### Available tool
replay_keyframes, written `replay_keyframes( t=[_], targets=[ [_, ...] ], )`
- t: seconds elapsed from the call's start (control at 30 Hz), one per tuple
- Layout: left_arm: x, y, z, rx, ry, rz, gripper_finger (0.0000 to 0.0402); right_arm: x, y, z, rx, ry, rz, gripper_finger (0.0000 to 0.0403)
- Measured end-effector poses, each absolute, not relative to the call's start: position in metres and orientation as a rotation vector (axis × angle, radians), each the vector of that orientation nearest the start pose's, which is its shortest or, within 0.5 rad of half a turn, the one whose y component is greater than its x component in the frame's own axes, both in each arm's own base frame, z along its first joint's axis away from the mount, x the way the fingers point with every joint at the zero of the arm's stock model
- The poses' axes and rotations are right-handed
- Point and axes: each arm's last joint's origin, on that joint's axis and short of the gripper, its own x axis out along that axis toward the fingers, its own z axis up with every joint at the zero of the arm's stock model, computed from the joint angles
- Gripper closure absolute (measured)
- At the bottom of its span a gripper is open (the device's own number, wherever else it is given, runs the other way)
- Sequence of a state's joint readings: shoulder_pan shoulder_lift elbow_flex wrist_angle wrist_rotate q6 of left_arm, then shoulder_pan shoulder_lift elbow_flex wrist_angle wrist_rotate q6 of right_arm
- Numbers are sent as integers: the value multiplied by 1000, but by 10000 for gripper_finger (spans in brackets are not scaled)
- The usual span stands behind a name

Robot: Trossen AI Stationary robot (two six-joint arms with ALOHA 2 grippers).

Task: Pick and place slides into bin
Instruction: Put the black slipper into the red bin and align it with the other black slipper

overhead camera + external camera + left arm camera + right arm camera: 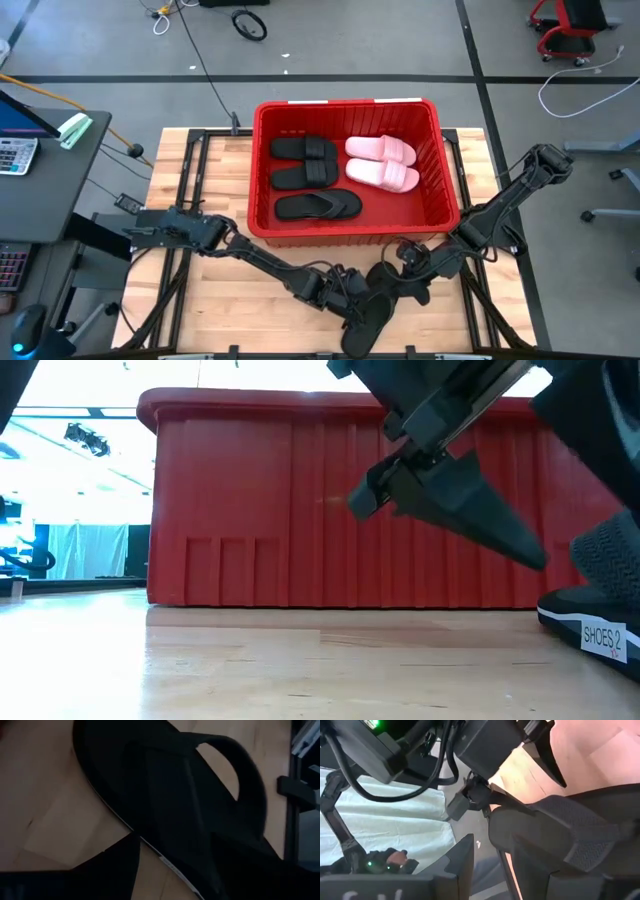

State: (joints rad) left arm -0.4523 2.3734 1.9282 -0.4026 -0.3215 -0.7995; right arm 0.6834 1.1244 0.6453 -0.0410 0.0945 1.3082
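Observation:
The red bin stands at the table's far middle. Inside lie two black wide-strap slides, two pale pink slides and one black flip-flop. The second black flip-flop is near the table's front edge, in front of the bin. My right gripper is partly open at its far end. My left gripper is open close beside it. One of its fingers shows next to the sole's edge and the other is hidden by the flip-flop. My right gripper holds nothing between its two fingers, coming from the table's far right and slanting down. The flip-flop lies flat on the table. I cannot tell whether my left gripper touches the flip-flop.
The bin's near wall stands just behind both grippers. Metal frame rails run along the table's left and right sides. A dark desk with a calculator stands left of the table. The front edge is close to the flip-flop.

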Motion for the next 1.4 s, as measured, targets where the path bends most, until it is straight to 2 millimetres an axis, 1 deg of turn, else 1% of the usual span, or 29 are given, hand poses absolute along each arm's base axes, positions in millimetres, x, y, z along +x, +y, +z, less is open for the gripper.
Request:
replay_keyframes(
  t=[0.17,0.3,0.37,0.47,0.63,0.7,0.77,0.87,0.93,1.07,1.13,1.2,1.23,1.27,1.3,1.4],
  targets=[
    [474,-209,162,-434,790,229,174,184,146,234,1043,773,165,270],
    [475,-200,160,-422,815,256,205,184,146,234,1042,774,164,270],
    [476,-197,160,-423,814,262,228,184,146,234,1043,774,164,270],
    [477,-195,160,-423,814,266,277,184,146,234,1043,774,164,270],
    [477,-195,161,-426,810,264,381,184,146,234,1043,774,164,270],
    [477,-199,162,-446,808,235,388,184,146,234,1063,772,157,270],
    [478,-204,169,-469,814,185,385,185,147,238,1145,748,155,270],
    [479,-217,190,-479,782,122,392,188,149,253,1226,640,260,270],
    [480,-225,212,-472,741,77,394,188,149,270,1241,520,373,270],
    [478,-236,259,-440,682,12,391,180,143,302,1198,274,557,270],
    [475,-236,284,-410,648,1,395,173,137,318,1173,152,627,270],
    [471,-234,304,-405,583,1,395,165,131,331,1145,51,675,270],
    [466,-231,315,-412,546,3,394,161,127,337,1129,1,695,270],
    [463,-228,321,-417,531,16,393,157,124,341,1106,-41,708,270],
    [460,-225,334,-431,495,20,393,153,121,346,1084,-80,719,270],
    [448,-216,364,-404,437,68,395,143,113,355,1019,-163,734,270]
  ],
)
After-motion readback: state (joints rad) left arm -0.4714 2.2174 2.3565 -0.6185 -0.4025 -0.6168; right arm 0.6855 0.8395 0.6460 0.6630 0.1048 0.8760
